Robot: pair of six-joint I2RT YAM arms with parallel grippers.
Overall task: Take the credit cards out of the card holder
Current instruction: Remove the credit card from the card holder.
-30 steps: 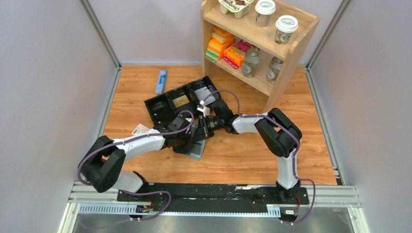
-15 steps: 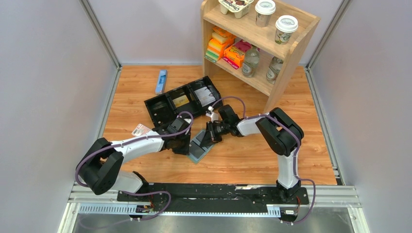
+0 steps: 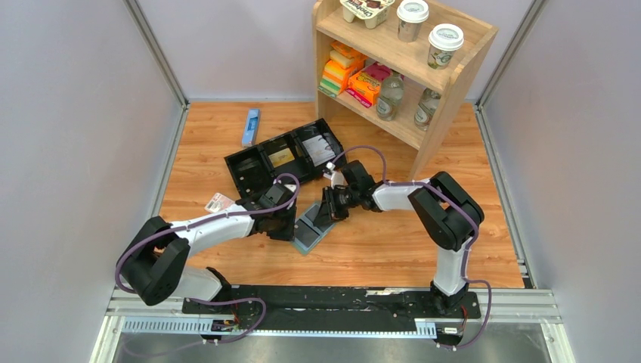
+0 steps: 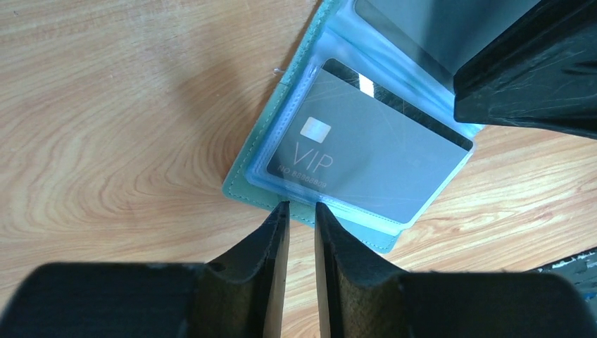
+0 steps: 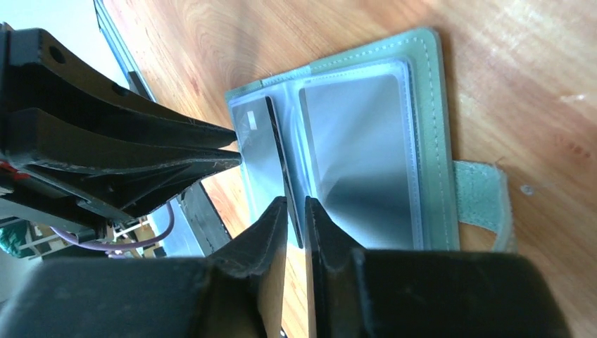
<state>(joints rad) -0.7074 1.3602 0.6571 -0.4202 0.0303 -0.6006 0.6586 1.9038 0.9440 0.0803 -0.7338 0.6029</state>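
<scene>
Card holder (image 3: 312,229) lies newly uncovered and open, VIP card (image 4: 366,165) still pocketed, left claw (image 4: 301,205) at its 9 o'clock, right claw (image 5: 296,201) at 1 o'clock, both nearly together.

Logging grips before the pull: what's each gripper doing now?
Left gripper: slightly open at the card holder edge.
Right gripper: slightly open over the card holder.

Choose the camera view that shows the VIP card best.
Left wrist: the VIP card is large, lettering legible. Right wrist shows it steeply foreshortened, lettering unreadable; top external, only a tiny dark patch.
</scene>
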